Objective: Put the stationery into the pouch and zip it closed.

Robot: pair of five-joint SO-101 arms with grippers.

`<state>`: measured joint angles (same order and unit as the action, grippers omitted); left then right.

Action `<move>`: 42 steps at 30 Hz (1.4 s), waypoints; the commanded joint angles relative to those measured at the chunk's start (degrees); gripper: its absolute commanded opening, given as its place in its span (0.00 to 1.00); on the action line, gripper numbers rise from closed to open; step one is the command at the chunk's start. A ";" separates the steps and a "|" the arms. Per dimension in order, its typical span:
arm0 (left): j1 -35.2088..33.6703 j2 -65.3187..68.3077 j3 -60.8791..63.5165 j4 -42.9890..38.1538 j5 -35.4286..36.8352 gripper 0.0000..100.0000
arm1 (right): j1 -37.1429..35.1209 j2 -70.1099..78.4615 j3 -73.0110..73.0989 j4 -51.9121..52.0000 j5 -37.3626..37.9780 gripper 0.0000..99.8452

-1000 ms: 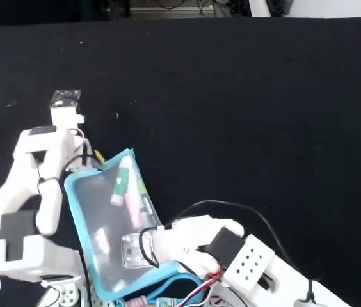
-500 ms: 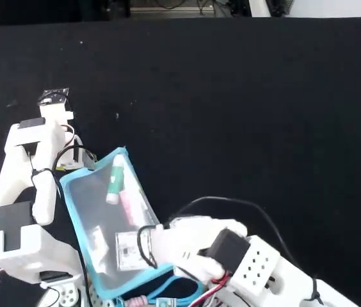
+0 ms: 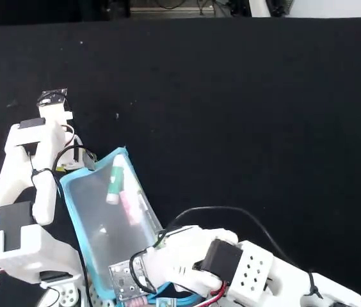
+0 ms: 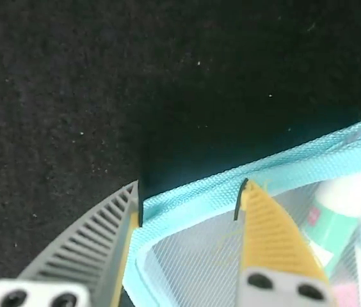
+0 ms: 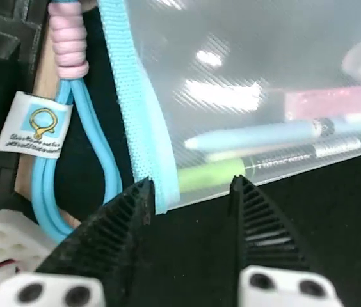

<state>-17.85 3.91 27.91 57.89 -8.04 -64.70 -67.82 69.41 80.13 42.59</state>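
Note:
A clear pouch [image 3: 97, 220] with a light blue border lies at the near left of the black table. Inside it are a green and white marker [image 3: 114, 181], a pink eraser [image 3: 131, 208] and pens [image 5: 264, 135]. My left gripper [image 3: 83, 158] is open over the pouch's far corner [image 4: 219, 187], one yellow finger [image 4: 267, 236] lying on the mesh. My right gripper [image 3: 164, 251] stands open at the pouch's near end. In its own wrist view, its fingers [image 5: 126, 230] straddle the blue zip edge [image 5: 136, 128].
A pink beaded pull [image 5: 70, 38] with a blue cord loop and white tag [image 5: 34, 123] hangs off the pouch's near end. The left arm's body [image 3: 24, 192] flanks the pouch. The black cloth [image 3: 251, 115] stretches away to the right and far side.
The left arm and the pouch shifted a little to the left, then held still. My right gripper slid along the pouch's right edge toward its near end.

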 commanded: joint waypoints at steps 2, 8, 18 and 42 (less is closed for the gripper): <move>-1.36 0.18 -1.01 -0.26 1.14 0.24 | -4.04 -0.40 -0.84 -0.62 0.53 0.19; -1.45 0.18 -0.92 -0.26 1.05 0.24 | -14.15 -0.40 0.75 -2.02 -0.44 0.20; -1.45 0.18 -0.92 0.00 0.97 0.24 | -3.96 -0.66 10.42 -11.34 -1.58 0.20; -1.45 -26.11 -0.48 16.44 -5.27 0.24 | 29.89 -0.22 10.68 -48.44 -11.16 0.19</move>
<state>-19.60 -14.99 28.00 69.14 -8.57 -36.66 -67.74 83.74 34.33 35.82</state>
